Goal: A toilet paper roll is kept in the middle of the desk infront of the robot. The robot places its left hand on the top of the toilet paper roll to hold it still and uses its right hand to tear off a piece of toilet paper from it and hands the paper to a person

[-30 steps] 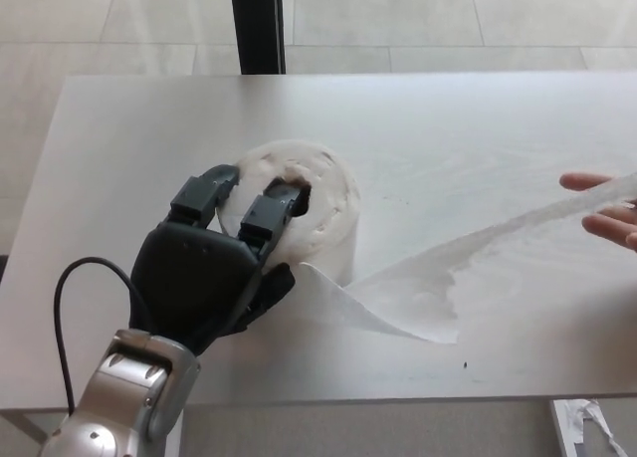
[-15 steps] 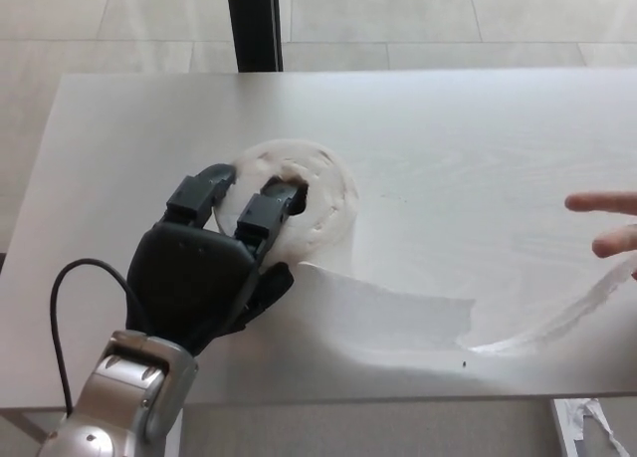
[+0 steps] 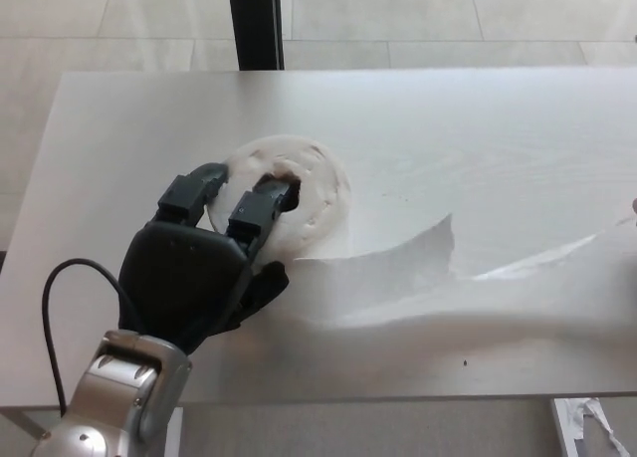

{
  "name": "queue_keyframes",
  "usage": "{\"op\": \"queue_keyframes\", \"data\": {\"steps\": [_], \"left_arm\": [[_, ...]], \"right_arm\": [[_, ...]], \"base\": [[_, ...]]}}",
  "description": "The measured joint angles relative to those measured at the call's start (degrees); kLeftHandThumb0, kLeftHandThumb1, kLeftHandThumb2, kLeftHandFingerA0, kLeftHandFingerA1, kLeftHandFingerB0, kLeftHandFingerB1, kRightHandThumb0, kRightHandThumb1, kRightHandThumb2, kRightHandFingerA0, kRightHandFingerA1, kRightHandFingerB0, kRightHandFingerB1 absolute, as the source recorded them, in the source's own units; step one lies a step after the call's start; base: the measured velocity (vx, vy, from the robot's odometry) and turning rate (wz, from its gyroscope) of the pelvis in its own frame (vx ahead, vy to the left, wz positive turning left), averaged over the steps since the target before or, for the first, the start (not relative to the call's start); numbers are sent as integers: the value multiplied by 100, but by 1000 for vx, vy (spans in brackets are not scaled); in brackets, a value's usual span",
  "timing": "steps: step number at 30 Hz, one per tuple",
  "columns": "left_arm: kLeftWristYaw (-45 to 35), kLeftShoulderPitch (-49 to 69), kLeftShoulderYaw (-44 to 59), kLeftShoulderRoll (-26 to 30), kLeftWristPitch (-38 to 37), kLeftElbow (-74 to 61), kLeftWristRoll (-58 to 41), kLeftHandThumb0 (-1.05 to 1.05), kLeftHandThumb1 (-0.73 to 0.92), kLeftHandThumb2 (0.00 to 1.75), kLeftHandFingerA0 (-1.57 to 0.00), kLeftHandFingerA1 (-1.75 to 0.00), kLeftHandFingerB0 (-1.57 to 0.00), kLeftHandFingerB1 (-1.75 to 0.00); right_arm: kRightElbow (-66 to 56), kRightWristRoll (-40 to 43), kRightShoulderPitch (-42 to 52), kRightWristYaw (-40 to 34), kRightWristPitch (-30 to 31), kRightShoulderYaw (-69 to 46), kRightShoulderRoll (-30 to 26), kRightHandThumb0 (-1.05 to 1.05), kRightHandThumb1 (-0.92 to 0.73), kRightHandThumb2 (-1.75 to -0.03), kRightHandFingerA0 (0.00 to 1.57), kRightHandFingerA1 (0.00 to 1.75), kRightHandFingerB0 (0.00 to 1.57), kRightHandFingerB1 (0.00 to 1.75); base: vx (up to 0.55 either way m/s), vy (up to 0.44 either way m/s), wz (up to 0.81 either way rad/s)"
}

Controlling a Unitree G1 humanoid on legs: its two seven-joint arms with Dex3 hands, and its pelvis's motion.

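Gone from the right edge are the person's fingers seen half a second ago, and the loose paper strip (image 3: pixel 418 278) has lifted and now stretches toward that edge. On the surface (image 3: pixel 478 128), the toilet paper roll (image 3: pixel 299 193) stands on end, left of the middle, its soft top dented. Pressing down on it is the left hand (image 3: pixel 204 268), its fingers (image 3: pixel 254 210) bent over the roll's top and near side. No right hand shows.
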Motion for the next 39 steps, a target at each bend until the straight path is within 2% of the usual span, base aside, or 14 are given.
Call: {"op": "queue_keyframes", "data": {"steps": [6,12,13,15,16,18,22,26,27,29,30,31,33,39], "left_arm": [[-1,45,60,11,0,-36,-63,-67,69,104,-30,-59,-37,-55],[-2,105,125,12,0,-64,-105,-63,83,65,-35,-53,-41,-42],[-2,122,135,12,0,-68,-110,-68,70,106,-31,-60,-36,-55],[-2,147,143,16,-2,-68,-116,-63,85,65,-34,-53,-41,-42],[-2,157,150,18,-2,-68,-119,-68,70,106,-30,-59,-37,-56],[-2,173,165,21,-2,-68,-123,-64,85,65,-34,-53,-41,-42],[-1,197,186,25,-10,-61,-142,-68,71,107,-30,-60,-36,-55],[-1,208,206,39,-54,-62,-152,-63,86,65,-34,-53,-40,-42],[-1,209,209,39,-55,-62,-153,-63,86,65,-33,-53,-40,-41],[-1,213,213,39,-71,-66,-158,-63,86,65,-33,-53,-40,-41],[-1,214,214,39,-75,-67,-158,-63,86,65,-34,-54,-40,-42],[-1,218,220,42,-77,-67,-161,-69,71,107,-30,-60,-36,-55],[-1,228,228,45,-87,-67,-166,-64,85,65,-34,-53,-40,-42],[15,240,272,45,-121,-81,-207,-68,71,107,-30,-60,-35,-55]], "right_arm": [[259,-214,171,-44,-63,493,234,-19,-53,-102,88,175,63,172],[414,-331,383,-62,-82,725,383,-16,-51,-107,89,175,75,157],[418,-351,446,-66,-81,745,389,-15,-52,-107,84,172,75,153],[424,-386,565,-86,-82,758,386,-17,-56,-105,90,175,77,152],[427,-396,631,-93,-83,755,378,-17,-61,-89,93,175,78,126],[433,-406,733,-100,-84,735,364,-24,-65,-66,97,169,82,73],[425,-397,907,-99,-85,610,312,-19,-65,-84,90,175,68,161],[413,-393,1020,-99,-84,473,278,-19,-62,-90,86,175,67,160],[412,-394,1032,-99,-83,463,274,-33,-55,-97,114,131,78,96],[410,-408,1068,-105,-79,448,249,-33,-55,-97,114,131,78,96],[410,-415,1072,-109,-78,448,240,-29,-72,-65,76,155,70,65],[413,-440,1075,-127,-71,453,224,-34,-70,-61,68,115,51,38],[417,-502,1073,-159,-27,470,202,-102,-71,-99,0,0,1,6],[212,-804,1051,-100,543,572,155,-105,-70,-92,0,0,0,1]], "base": [[0,0,0],[0,0,0],[0,0,0],[0,0,0],[0,0,0],[0,0,0],[0,0,0],[0,0,0],[0,0,0],[0,0,0],[0,0,0],[0,0,0],[0,0,0],[0,0,0]]}}
